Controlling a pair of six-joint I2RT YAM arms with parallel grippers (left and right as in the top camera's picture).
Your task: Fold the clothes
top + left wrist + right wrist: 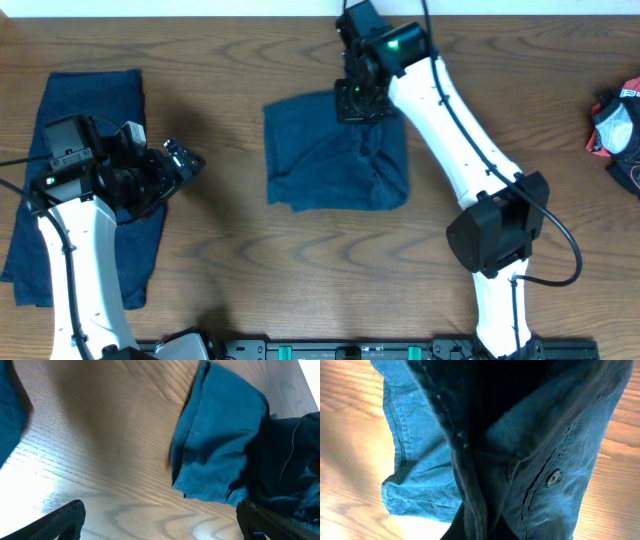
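Pinching the middle garment (320, 160) at its far right corner: right end effector (356, 102), jaws pressed together on the cloth. The right wrist view is filled with bunched navy fabric right at the lens. A stitched hem (400, 425) runs down the left and a small round button (553, 478) sits beside a seam. The rest of that garment lies roughly square at the middle of the counter (230, 240), its right side rumpled.

Left end effector (188, 160) is spread wide, gripping nothing, above bare wood between the two pieces. Its fingers (65, 517) show only at the bottom corners of the left wrist view.

Left garment (90, 110) lies long and flat at the left of the counter, partly under the left arm and well apart from the middle one.

A red-and-black item (618, 125) is at the far right edge; I can't tell what it is.
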